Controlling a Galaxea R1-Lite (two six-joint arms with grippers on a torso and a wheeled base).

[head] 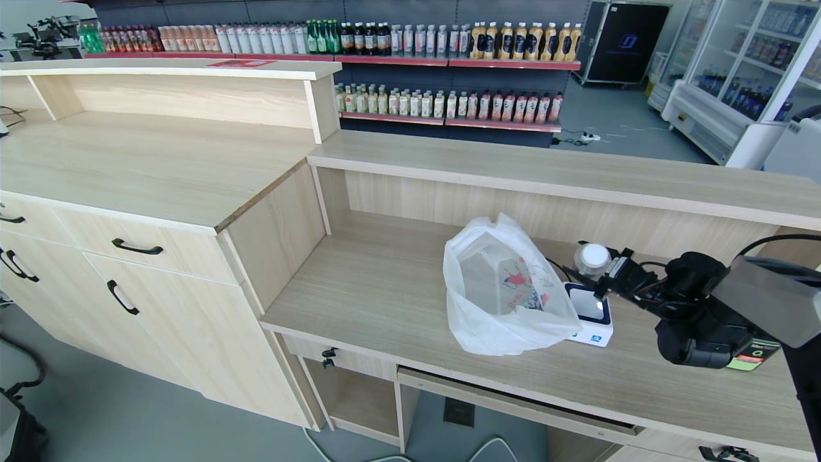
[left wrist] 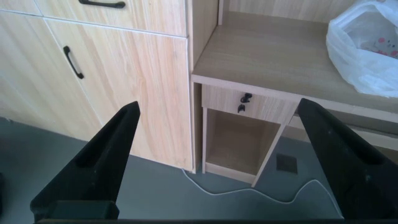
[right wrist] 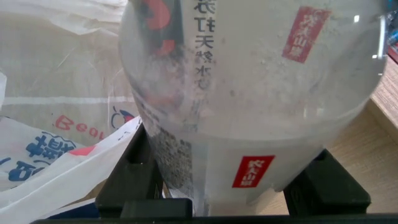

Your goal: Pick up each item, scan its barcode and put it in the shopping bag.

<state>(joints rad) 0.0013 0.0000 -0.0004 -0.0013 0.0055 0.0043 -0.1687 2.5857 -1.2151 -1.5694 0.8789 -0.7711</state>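
Note:
My right gripper [head: 606,273] is shut on a clear bottle with a white cap [head: 591,258], held upright by the white barcode scanner [head: 593,316] on the counter. In the right wrist view the bottle [right wrist: 249,93] shows a white label with red marks and a barcode strip, clamped between the black fingers [right wrist: 134,180]. The white plastic shopping bag [head: 503,289] stands open just left of the scanner, with red and blue print on it; the bag [right wrist: 56,124] also lies behind the bottle. My left gripper [left wrist: 217,162] hangs open out over the floor, left of the counter, with the bag [left wrist: 367,43] far off.
The wooden counter [head: 385,289] has a raised back ledge [head: 564,170] behind the bag. A taller cabinet with drawers [head: 138,247] stands to the left. Under the counter's front edge is a locked drawer and an open cubby [left wrist: 239,140]. Drink shelves line the back wall.

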